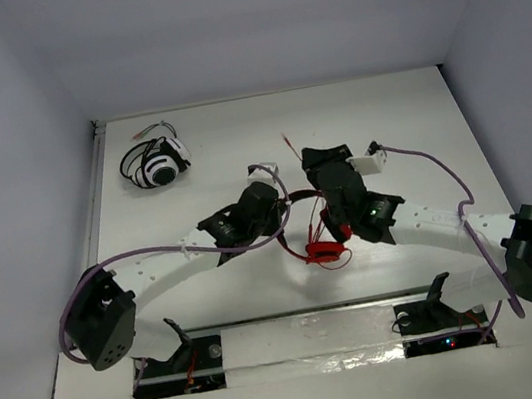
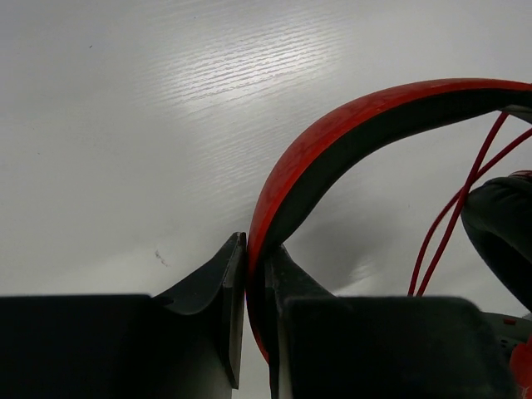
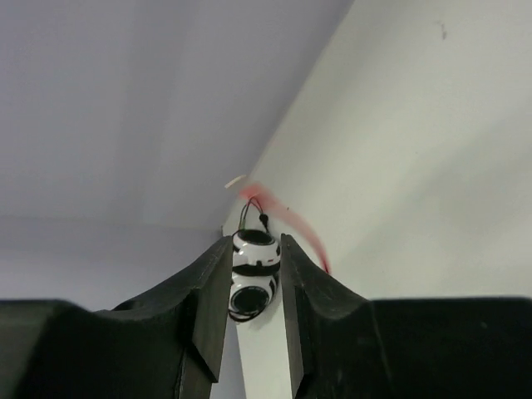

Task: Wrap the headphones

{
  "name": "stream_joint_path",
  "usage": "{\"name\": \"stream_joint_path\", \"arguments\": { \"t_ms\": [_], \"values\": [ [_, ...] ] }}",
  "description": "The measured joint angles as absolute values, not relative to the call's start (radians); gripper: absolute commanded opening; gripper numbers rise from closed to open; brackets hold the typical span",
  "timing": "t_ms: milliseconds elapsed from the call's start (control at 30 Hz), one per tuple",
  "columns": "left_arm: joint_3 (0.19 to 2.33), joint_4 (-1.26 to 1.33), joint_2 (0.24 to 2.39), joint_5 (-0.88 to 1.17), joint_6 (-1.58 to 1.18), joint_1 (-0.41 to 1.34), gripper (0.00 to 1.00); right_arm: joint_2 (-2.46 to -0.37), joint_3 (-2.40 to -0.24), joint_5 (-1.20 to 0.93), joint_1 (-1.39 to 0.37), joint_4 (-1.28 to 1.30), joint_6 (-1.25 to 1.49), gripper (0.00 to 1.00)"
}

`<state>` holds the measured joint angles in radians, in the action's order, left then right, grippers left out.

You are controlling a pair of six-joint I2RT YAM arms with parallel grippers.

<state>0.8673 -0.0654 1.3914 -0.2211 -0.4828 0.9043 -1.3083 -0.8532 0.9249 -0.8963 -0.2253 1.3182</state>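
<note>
The red headphones lie at mid-table between the two arms, mostly hidden under them; a red ear cup with loops of thin red cable (image 1: pixel 325 250) shows below the right wrist. My left gripper (image 1: pixel 279 207) is shut on the red-and-black headband (image 2: pixel 332 141), pinched between its fingertips (image 2: pixel 256 245). Cable strands (image 2: pixel 449 216) hang to the right of the band. My right gripper (image 1: pixel 312 156) is just right of the left one; its jaws (image 3: pixel 253 243) stand a little apart with nothing between them. A blurred red cable end (image 3: pixel 287 218) runs beside its right finger and also shows in the top view (image 1: pixel 288 143).
White and black headphones (image 1: pixel 154 163) lie at the back left near the wall, also seen far off between the right fingers (image 3: pixel 253 278). White walls enclose the table on three sides. A metal rail (image 1: pixel 304 312) runs along the near edge by the arm bases.
</note>
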Motion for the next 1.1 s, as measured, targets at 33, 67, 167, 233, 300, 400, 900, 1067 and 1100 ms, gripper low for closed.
{"name": "stream_joint_path", "arguments": {
  "t_ms": [33, 67, 167, 233, 300, 400, 900, 1067, 1100],
  "values": [
    [0.878, -0.083, 1.385, -0.216, -0.475, 0.905, 0.00, -1.302, -0.844, 0.923, -0.886, -0.220, 1.321, 0.37],
    [0.887, -0.098, 1.378, -0.210, -0.467, 0.906, 0.00, -1.299, -0.838, 0.920, -0.875, -0.215, 1.322, 0.38],
    [0.908, -0.133, 1.362, -0.188, -0.449, 0.908, 0.00, -1.298, -0.834, 0.903, -0.841, -0.185, 1.320, 0.44],
    [0.919, -0.152, 1.358, -0.162, -0.434, 0.908, 0.00, -1.298, -0.834, 0.888, -0.820, -0.181, 1.304, 0.44],
    [0.926, -0.163, 1.358, -0.140, -0.427, 0.908, 0.00, -1.298, -0.834, 0.873, -0.801, -0.171, 1.284, 0.43],
    [0.936, -0.189, 1.358, -0.109, -0.411, 0.905, 0.00, -1.298, -0.834, 0.855, -0.783, -0.155, 1.245, 0.42],
    [1.252, -0.514, 1.358, -0.194, -0.249, 0.886, 0.00, -1.083, -0.813, 0.233, -0.659, -0.247, 0.544, 0.00],
    [1.310, -0.588, 1.344, -0.191, -0.189, 0.879, 0.00, -0.983, -0.811, 0.026, -0.604, -0.217, 0.400, 0.00],
    [1.310, -0.601, 1.337, -0.186, -0.182, 0.879, 0.00, -0.966, -0.812, 0.006, -0.593, -0.207, 0.385, 0.00]
  ]
}}
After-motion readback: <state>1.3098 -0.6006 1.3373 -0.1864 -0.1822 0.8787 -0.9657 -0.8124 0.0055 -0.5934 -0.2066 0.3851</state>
